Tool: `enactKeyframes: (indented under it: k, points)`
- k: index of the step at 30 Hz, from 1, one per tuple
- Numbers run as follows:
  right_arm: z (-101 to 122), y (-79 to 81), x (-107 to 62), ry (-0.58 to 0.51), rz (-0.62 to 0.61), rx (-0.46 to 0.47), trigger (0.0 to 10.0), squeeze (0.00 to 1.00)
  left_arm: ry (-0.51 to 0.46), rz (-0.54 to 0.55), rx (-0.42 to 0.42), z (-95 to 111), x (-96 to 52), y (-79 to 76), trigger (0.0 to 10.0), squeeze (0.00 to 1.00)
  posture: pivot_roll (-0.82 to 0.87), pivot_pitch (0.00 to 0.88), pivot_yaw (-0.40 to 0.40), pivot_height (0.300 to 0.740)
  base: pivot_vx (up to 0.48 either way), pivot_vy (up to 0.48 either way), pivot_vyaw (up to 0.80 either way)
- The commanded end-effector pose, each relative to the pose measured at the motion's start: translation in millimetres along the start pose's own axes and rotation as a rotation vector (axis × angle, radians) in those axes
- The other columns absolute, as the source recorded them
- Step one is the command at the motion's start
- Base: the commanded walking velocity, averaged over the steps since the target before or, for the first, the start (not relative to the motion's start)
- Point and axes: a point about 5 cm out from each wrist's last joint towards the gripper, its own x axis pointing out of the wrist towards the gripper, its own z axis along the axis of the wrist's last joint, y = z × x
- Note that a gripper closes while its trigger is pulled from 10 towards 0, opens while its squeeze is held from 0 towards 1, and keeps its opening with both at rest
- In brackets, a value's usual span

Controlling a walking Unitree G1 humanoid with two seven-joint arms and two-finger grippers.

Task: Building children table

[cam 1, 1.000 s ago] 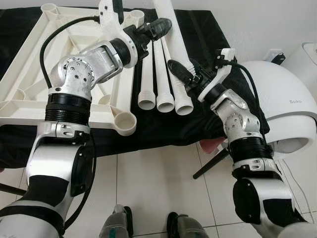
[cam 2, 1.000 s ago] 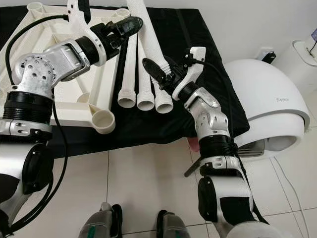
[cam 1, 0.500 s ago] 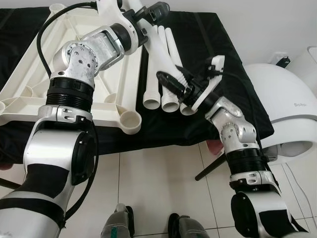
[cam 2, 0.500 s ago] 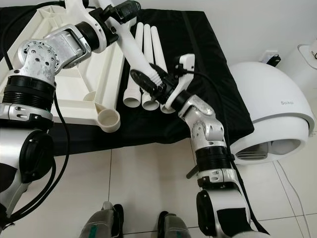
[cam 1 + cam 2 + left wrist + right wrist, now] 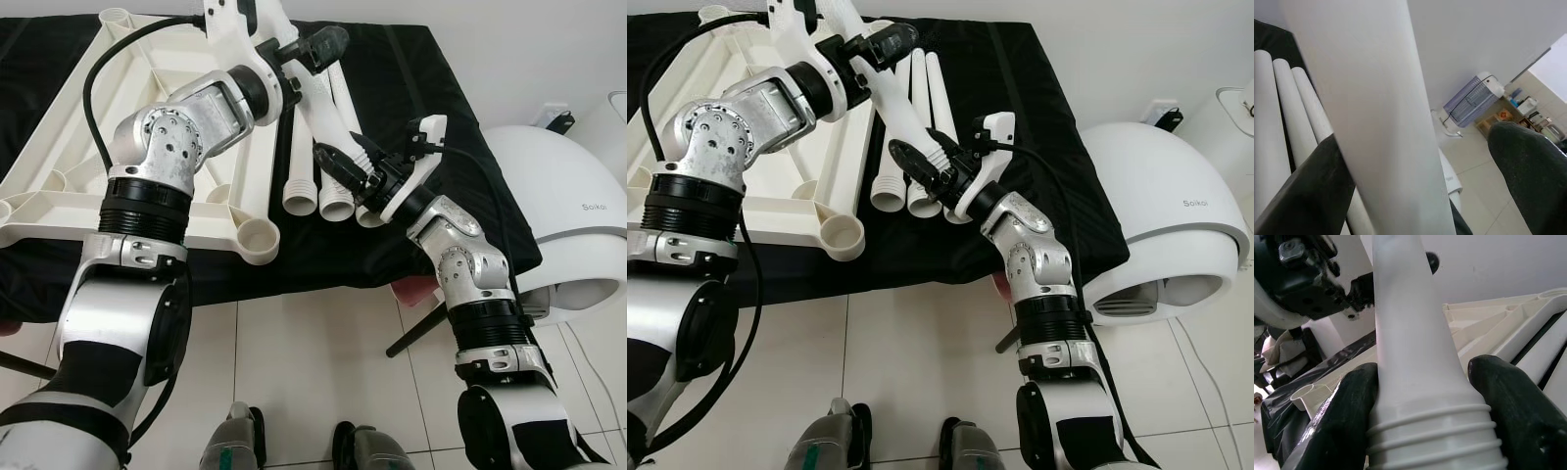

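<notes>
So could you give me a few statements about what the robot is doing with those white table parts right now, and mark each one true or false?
1. Both grippers hold the same white leg. True: the left gripper grips its upper part, the right gripper its threaded end.
2. The held leg lies flat on the black cloth. False: it is lifted and slanted above the cloth.
3. Three other legs lie side by side on the cloth. True.
4. The white tabletop stands upright on its legs. False: it lies upside down, its leg sockets facing up.
5. A leg is already screwed into the near socket. False: that socket is empty.
</notes>
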Motion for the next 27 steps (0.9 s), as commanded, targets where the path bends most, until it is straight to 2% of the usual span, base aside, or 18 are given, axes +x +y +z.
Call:
enactKeyframes:
  k: [1,11,18,19,20,21,27]
  points:
    - [3,-1.5,-3.8,-0.01,-0.007,-0.014,10.0,0.0,0.015,-0.326,0.005,-2,-3.7,-19.1,0.0,0.0,0.0,0.125,0.015,0.74,0.0,0.0,0.0]
    - [4,-0.9,-5.8,0.0,0.003,-0.036,10.0,0.0,-0.034,-0.296,-0.016,9,-5.4,-15.9,0.0,0.0,0.0,0.13,0.014,0.74,0.0,0.0,0.0]
    - [4,1.9,-5.6,0.009,0.027,-0.057,10.0,0.0,-0.035,-0.291,-0.022,9,-3.3,-17.0,0.0,0.0,0.0,0.133,0.014,0.74,0.0,0.0,0.0]
    - [4,3.4,-5.8,0.015,0.042,-0.059,10.0,0.02,-0.031,-0.302,-0.014,8,-2.7,-19.6,2.2,0.0,0.0,0.135,0.012,0.74,0.0,0.0,0.0]
    - [4,3.4,-5.8,0.015,0.042,-0.059,10.0,0.02,-0.031,-0.302,-0.014,8,-2.7,-19.6,2.2,0.0,0.0,0.135,0.012,0.74,0.0,0.0,0.0]
    - [3,5.3,-5.8,0.029,0.065,-0.041,10.0,1.0,-0.026,-0.315,0.023,8,-1.6,-24.0,10.0,0.0,0.0,0.136,0.01,0.74,0.0,0.0,0.0]
    - [6,4.7,-6.6,0.046,0.076,-0.054,10.0,1.0,-0.043,-0.353,0.101,10,-4.6,-33.0,10.0,0.0,0.0,0.139,0.004,0.74,0.0,0.0,0.0]
